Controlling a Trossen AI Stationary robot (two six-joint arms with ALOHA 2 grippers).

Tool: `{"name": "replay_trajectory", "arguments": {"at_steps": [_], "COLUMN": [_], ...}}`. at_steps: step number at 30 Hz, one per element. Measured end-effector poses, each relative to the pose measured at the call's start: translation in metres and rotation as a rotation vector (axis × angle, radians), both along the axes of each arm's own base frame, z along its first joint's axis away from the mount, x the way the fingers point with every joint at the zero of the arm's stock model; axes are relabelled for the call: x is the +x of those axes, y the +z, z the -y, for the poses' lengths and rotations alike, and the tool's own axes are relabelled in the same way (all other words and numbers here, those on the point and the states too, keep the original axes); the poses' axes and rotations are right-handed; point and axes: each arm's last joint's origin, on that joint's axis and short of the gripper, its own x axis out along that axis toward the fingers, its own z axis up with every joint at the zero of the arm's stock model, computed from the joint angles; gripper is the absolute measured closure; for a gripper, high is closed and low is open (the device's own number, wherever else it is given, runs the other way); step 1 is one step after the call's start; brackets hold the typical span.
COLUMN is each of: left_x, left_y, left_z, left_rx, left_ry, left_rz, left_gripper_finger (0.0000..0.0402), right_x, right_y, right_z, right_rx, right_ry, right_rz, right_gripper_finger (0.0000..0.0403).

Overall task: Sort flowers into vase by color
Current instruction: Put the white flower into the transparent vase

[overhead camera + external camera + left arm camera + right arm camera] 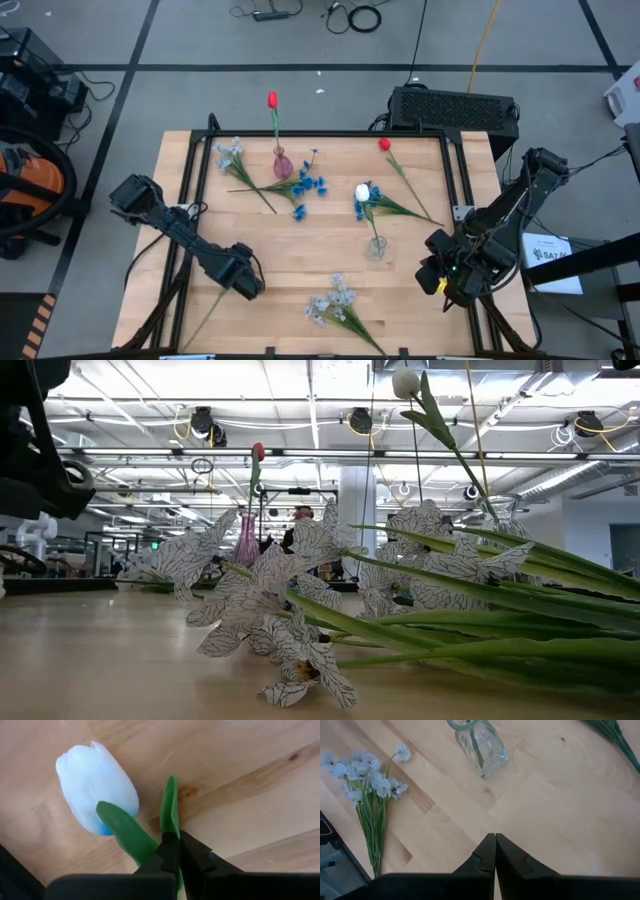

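A white tulip (95, 790) with green leaves lies on the wooden table near its front left, and my left gripper (245, 280) (177, 851) is shut on it just behind the bud. Its stem (205, 315) runs toward the near edge. My right gripper (445, 285) (495, 845) hangs shut and empty above the table's right side. A pink vase (283, 163) holds a red tulip (272, 100). A clear vase (376, 245) (480, 745) holds a white tulip (362, 192). Blue sprays (305, 187), a red tulip (384, 145) and pale sprays (230, 155) (335, 300) lie on the table. My left gripper pinches the white tulip's green stem and leaf (169, 827) between its two fingers, a short way behind the bud. The fingers come from above, pointing down. The bud and the leaves lie on the table.
A black frame (190, 190) runs around the tabletop. Bare wood lies between the clear vase and my right gripper. A black box (455, 108) stands behind the far right corner. The pale spray (367, 780) lies near the front edge.
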Motion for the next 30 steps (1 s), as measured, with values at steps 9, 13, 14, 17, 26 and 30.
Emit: {"name": "replay_trajectory", "arguments": {"at_steps": [9, 13, 14, 17, 26, 30], "left_x": [0.020, 0.025, 0.026, 0.032, 0.067, 0.080], "left_y": [0.062, 0.110, 0.120, 0.150, 0.217, 0.226], "left_z": [-0.003, -0.011, -0.012, -0.015, -0.009, -0.005], "left_rx": [0.157, 0.309, 0.335, 0.420, 0.770, 0.903], "left_ry": [0.026, 0.009, -0.014, -0.093, -0.433, -0.491], "left_rz": [0.488, 0.775, 0.825, 0.982, 1.404, 1.506], "left_gripper_finger": [0.0399, 0.0400, 0.0400, 0.0400, 0.0401, 0.0401], "right_x": [0.000, 0.001, 0.001, 0.003, 0.012, 0.017], "right_y": [0.000, -0.001, -0.002, -0.005, -0.020, -0.027], "right_z": [0.000, -0.001, -0.001, -0.003, -0.016, -0.023], "right_rx": [-0.012, -0.026, -0.031, -0.048, -0.099, -0.105], "right_ry": [0.032, 0.049, 0.053, 0.059, 0.119, 0.150], "right_rz": [-0.009, -0.014, -0.017, -0.028, -0.064, -0.064], "right_gripper_finger": [0.0403, 0.0403, 0.0403, 0.0403, 0.0403, 0.0403]}}
